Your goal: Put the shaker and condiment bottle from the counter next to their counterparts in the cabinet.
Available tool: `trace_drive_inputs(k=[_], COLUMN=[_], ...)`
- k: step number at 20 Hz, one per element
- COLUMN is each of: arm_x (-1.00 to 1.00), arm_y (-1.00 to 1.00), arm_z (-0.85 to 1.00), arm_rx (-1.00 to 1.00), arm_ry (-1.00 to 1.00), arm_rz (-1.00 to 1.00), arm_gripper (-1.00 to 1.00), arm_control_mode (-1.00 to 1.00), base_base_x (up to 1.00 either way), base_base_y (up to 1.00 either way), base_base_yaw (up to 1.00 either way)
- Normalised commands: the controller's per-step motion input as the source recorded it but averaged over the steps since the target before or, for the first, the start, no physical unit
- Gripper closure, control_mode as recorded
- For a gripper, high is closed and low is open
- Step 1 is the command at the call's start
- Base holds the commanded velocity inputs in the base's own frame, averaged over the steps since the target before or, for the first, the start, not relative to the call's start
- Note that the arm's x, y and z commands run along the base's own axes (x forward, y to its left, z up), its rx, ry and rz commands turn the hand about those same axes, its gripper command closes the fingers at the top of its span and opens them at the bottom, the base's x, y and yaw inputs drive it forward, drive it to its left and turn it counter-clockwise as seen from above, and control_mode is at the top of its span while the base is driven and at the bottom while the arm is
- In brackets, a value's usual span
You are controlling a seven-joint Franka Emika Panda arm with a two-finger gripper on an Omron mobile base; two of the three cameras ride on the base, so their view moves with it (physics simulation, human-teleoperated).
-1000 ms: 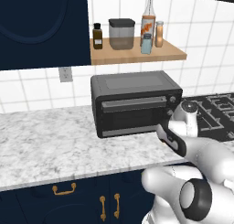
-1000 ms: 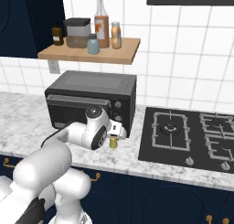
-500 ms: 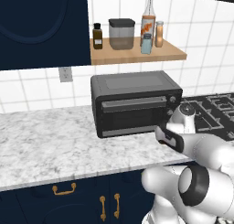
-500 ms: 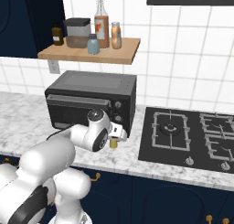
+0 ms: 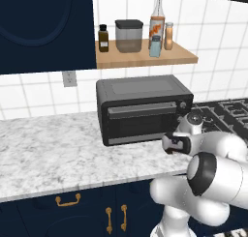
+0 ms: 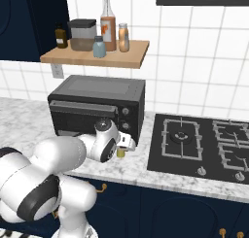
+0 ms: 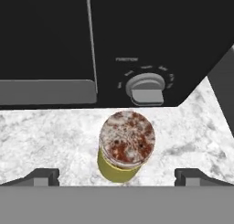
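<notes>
The condiment bottle [image 7: 123,159], yellow-green with a speckled dark cap, stands upright on the marble counter in front of the toaster oven's knob; it is also in the right base view [image 6: 120,153]. My gripper [image 7: 117,176] is open, with a fingertip on either side of the bottle and not touching it; its hand [image 6: 124,147] hovers just above it. The tan shaker [image 5: 168,36] [image 6: 123,38] stands on the light-wood cabinet shelf [image 5: 145,60] beside the tall clear orange-labelled bottle [image 5: 157,17] and the pale blue shaker [image 5: 155,46].
A black toaster oven [image 5: 143,108] sits right behind the bottle, under the shelf. A dark brown bottle [image 5: 103,37] and a grey canister [image 5: 129,36] share the shelf. A black hob [image 6: 204,144] lies to the right. Bare marble counter [image 5: 53,149] stretches left.
The hand has eased down and slightly left toward the condiment bottle while the elbow swung. The bottle has not moved and the jaws stayed open.
</notes>
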Motion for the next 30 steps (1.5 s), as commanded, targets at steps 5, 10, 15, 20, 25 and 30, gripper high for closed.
trace_drive_inputs(k=[5, 10, 15, 20, 25, 30], arm_x=[0.23, 0.23, 0.03, 0.10, 0.01, -0.40], arm_y=[-0.06, -0.12, -0.02, 0.00, 0.00, -0.11], arm_z=[-0.09, -0.06, -0.10, -0.10, 0.10, 0.50], arm_rx=[0.00, 0.00, 0.00, 0.00, 0.00, 0.00], arm_ry=[0.00, 0.00, 0.00, 0.00, -0.07, -0.23], arm_rz=[0.00, 0.00, 0.00, 0.00, 0.00, 0.00], arm_gripper=[-1.00, -1.00, 1.00, 1.00, 1.00, 1.00], arm_control_mode=[-1.00, -1.00, -1.00, -1.00, -1.00, -1.00], base_base_x=[0.00, 0.00, 0.00, 0.00, 0.00, 0.00], base_base_y=[0.00, 0.00, 0.00, 0.00, 0.00, 0.00], base_base_yaw=[0.00, 0.00, 0.00, 0.00, 0.00, 0.00])
